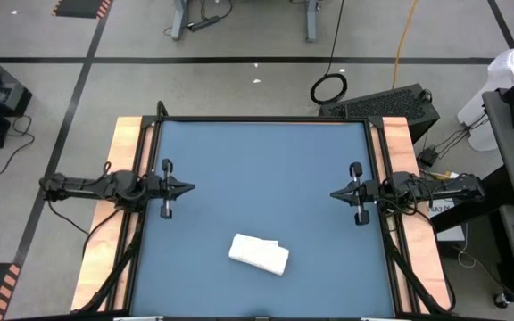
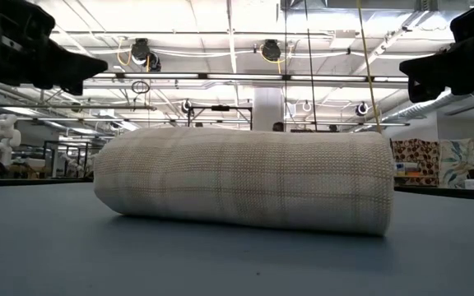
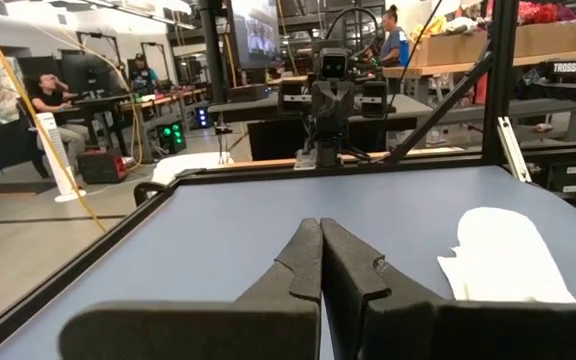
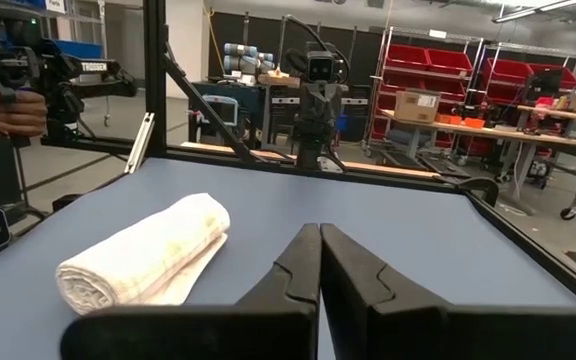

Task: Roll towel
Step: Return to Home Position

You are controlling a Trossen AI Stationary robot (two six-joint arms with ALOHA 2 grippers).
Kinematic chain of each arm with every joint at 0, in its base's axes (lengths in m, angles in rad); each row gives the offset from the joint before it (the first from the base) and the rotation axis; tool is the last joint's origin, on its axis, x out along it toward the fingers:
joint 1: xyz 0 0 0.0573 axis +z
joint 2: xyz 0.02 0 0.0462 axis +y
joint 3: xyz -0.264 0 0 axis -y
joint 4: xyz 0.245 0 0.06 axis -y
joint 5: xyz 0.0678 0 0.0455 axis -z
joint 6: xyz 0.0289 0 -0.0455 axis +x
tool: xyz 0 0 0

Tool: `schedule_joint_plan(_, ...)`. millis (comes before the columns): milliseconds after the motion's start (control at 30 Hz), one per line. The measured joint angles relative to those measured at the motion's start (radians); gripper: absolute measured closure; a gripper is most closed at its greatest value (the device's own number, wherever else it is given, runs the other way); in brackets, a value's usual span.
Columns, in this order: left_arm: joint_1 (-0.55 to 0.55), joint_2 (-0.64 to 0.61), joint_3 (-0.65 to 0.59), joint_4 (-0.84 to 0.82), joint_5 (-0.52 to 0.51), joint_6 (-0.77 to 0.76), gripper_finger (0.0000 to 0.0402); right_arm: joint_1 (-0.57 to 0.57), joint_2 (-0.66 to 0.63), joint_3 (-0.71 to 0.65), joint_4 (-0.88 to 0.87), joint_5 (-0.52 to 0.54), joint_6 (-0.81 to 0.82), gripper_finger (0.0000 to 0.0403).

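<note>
The towel (image 1: 259, 253) lies rolled up on the blue table, near the front edge at the middle, resting on its long side. It is white with faint plaid lines and fills the low view (image 2: 245, 191); it also shows in the right wrist view (image 4: 148, 252) and the left wrist view (image 3: 503, 258). My left gripper (image 1: 191, 188) is shut and empty at the table's left side. My right gripper (image 1: 332, 193) is shut and empty at the table's right side. Both stand above the table, well away from the towel.
The blue table top (image 1: 266, 160) has a black raised rim and wooden side boards (image 1: 119, 152). A person's hand (image 4: 13, 110) shows beyond the table in the right wrist view. People sit at desks (image 3: 53, 95) in the room behind.
</note>
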Motion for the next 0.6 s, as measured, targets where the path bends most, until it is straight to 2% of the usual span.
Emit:
schedule_joint_plan(233,0.06,0.0,0.0,-0.013,0.074,-0.01,0.0401,0.0,0.0,0.0,0.0,0.005,-0.01,0.0402)
schedule_joint_plan(600,0.099,0.025,0.0,-0.015,0.083,-0.037,0.0401,-0.002,0.0,0.0,0.001,0.005,-0.026,0.0402)
